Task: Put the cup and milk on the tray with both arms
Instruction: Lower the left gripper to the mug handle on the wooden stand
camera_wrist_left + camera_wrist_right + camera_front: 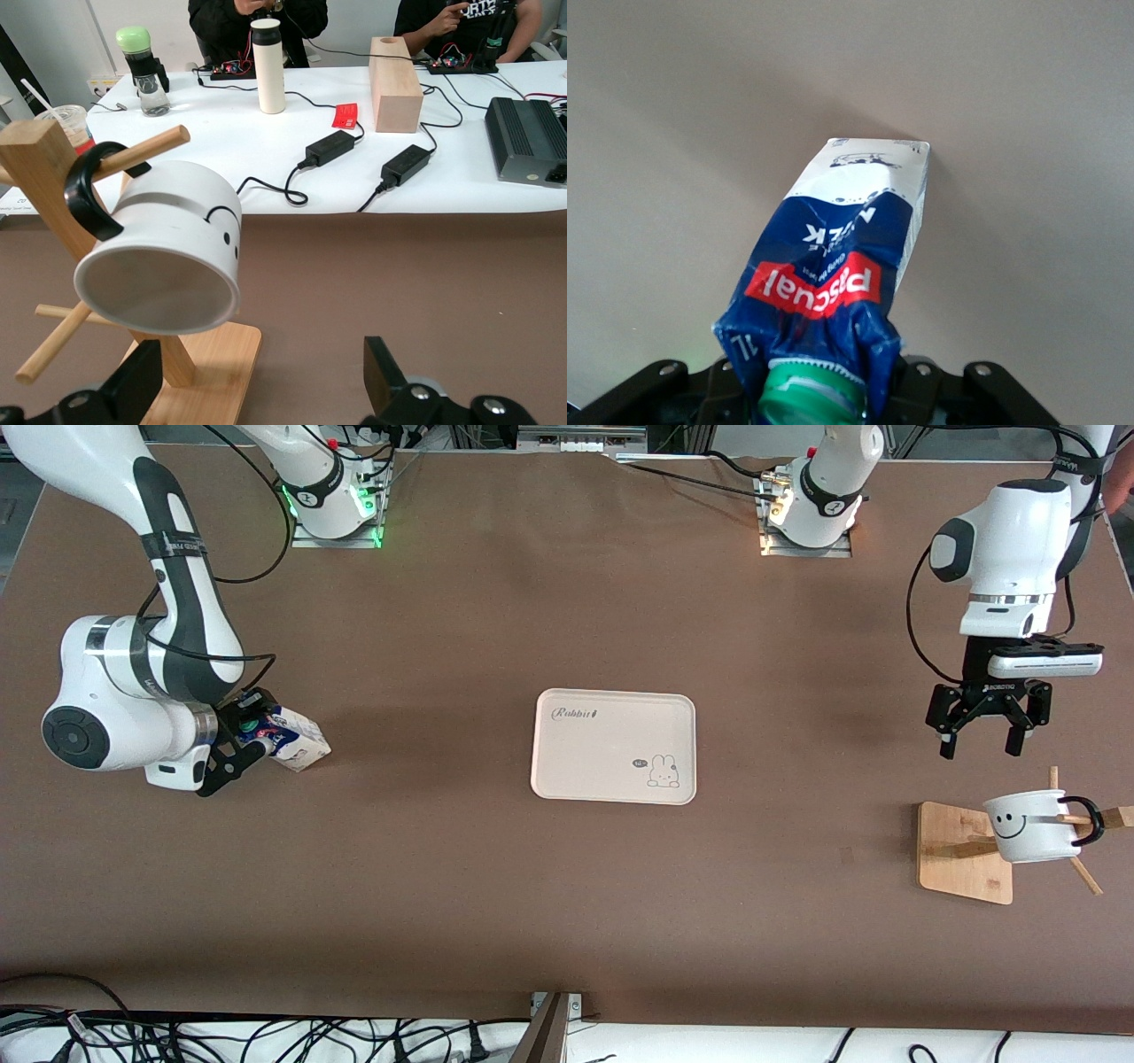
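Milk carton point(297, 741) standing on the desk point(567, 886) at the right arm's end, tilted, with its crumpled gable top and green cap point(811, 394) sitting between the fingers of the right gripper point(244, 735), which are pinching that top. Rabbit tray point(614, 746) is resting bare at mid-desk, well apart from both task items. Smiley-face cup point(1032, 825) is hanging by its black handle point(84, 193) on a peg of the wooden mug rack point(966, 852) at the left arm's end, mouth tipped outward. Left gripper point(985, 735) is hovering above the desk just beside the rack, its fingers point(133, 385) spread wide and holding nothing.

Judged risks: the carton is being pinched at its soft, already creased top, so on lifting it may be swinging, slipping or buckling further under its own weight, and a tilted carton may be toppling when set on the tray. The cup's handle is hooked over a peg; pulling it off at a wrong angle may be dragging or tipping the light rack.
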`<state>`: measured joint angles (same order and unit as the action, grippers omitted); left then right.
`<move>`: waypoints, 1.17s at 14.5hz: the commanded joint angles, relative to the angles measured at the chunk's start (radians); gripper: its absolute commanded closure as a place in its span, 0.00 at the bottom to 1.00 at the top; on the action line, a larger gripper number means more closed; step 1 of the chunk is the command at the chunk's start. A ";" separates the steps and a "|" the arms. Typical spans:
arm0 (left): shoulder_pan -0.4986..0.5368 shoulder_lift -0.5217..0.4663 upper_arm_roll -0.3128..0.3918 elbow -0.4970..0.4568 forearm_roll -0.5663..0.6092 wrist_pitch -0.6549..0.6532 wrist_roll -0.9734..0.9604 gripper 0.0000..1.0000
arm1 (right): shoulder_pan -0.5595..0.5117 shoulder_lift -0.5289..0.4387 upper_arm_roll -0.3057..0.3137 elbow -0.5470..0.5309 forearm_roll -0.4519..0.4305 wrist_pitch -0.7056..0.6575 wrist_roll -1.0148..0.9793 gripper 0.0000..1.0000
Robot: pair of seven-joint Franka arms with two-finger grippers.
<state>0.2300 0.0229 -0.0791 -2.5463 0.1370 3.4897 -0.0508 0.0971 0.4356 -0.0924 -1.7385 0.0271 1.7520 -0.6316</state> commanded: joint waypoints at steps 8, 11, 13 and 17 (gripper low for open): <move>-0.004 0.118 0.012 0.127 0.018 0.014 0.002 0.00 | 0.000 -0.011 0.003 -0.007 0.011 -0.002 0.044 0.70; -0.008 0.143 0.012 0.149 0.018 0.014 0.002 0.00 | 0.000 -0.029 0.006 -0.003 0.011 -0.017 0.047 0.70; -0.017 0.157 0.012 0.156 0.018 0.014 0.002 0.00 | 0.000 -0.072 0.006 0.005 0.013 -0.040 0.050 0.70; -0.021 0.190 0.012 0.199 0.019 0.014 0.002 0.00 | 0.004 -0.141 0.010 0.005 0.077 -0.066 0.203 0.70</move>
<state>0.2137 0.1770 -0.0733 -2.3908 0.1370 3.4927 -0.0508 0.0982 0.3391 -0.0905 -1.7202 0.0542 1.7162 -0.5169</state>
